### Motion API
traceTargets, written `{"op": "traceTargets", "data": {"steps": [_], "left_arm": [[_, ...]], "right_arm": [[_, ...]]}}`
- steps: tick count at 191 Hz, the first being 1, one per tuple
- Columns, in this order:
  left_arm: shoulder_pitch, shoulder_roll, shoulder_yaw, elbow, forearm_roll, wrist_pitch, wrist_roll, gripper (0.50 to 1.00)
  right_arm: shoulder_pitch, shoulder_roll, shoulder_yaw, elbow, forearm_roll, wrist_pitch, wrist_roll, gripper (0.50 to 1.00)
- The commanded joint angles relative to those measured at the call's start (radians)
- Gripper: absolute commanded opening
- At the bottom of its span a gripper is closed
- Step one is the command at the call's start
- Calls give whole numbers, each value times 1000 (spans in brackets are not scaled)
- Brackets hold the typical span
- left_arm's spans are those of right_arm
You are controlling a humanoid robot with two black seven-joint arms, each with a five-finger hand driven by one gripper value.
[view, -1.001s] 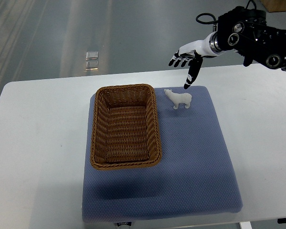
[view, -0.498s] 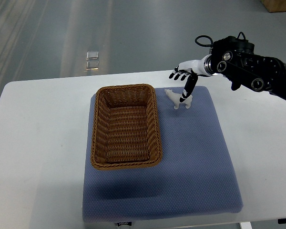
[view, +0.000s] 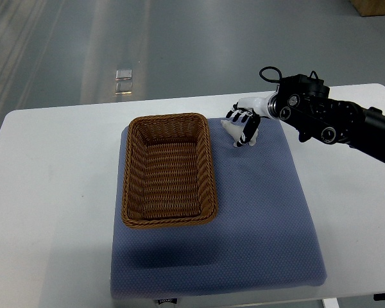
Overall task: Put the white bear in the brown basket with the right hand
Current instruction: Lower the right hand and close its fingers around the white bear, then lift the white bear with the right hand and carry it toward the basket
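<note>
Brown basket (view: pixel 169 170) sits on the left half of a blue mat (view: pixel 256 218), long side running away from the robot, empty inside. Its right rim lies close to the white bear (view: pixel 233 130), w/ only a narrow strip of mat between them. Bear stands upright just off the basket's far right corner, still on the mat, near the mat's far edge.

Right hand (view: pixel 242 124) comes in from the right, black forearm crossing over the white table (view: pixel 51 192) and the mat's far right corner. Fingers are curled down over the bear's back and body, touching it; looks like a closing wrap, but can't tell if the grip is firm. Bear's feet still appear to be on the mat.

Open room: right of the basket, the mat is bare from the bear down to the near edge. Left of the basket, a thin mat margin, then bare table. Space above the basket is unobstructed.

Vs 0.5 s ago: hand has dropped lower, fingers going from one pointing down beside the bear to several folded over it. Forearm sits lower. Bear and basket haven't shifted.
</note>
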Motion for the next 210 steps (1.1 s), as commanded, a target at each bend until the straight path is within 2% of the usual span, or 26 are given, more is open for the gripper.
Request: {"op": "traceTargets", "data": {"steps": [1,45,55,61,62,64,71,104,125,159,172,189,210], "left_arm": [[0,0,0,0,0,0,0,1000],[0,0,0,0,0,0,0,1000],[0,0,0,0,0,0,0,1000],[0,0,0,0,0,0,0,1000],[0,0,0,0,0,0,0,1000],[0,0,0,0,0,0,0,1000],[0,0,0,0,0,0,0,1000],[0,0,0,1,0,0,0,1000],[0,0,0,1,0,0,0,1000],[0,0,-1,1,0,0,0,1000],[0,0,0,1,0,0,0,1000],[0,0,0,0,0,0,0,1000],[0,0,0,-5,0,0,0,1000]], "right_arm": [[-3,8,0,-1,-7,-11,0,791],[-20,12,-20,-1,-9,-19,2,676],[-23,12,-20,-1,-7,-19,2,635],[-23,11,-20,-1,-9,-19,2,596],[-23,11,-20,-1,-7,-19,2,578],[-23,11,-20,-1,-7,-19,2,578],[-22,11,-20,-1,-9,-19,2,500],[0,8,-17,12,-3,-8,2,500],[67,-19,-11,39,11,10,0,500],[196,-143,-2,148,26,70,-3,500],[264,-209,-2,196,48,114,-3,500],[331,-258,-6,246,81,170,-3,500],[370,-290,-12,289,92,191,-3,500]]}}
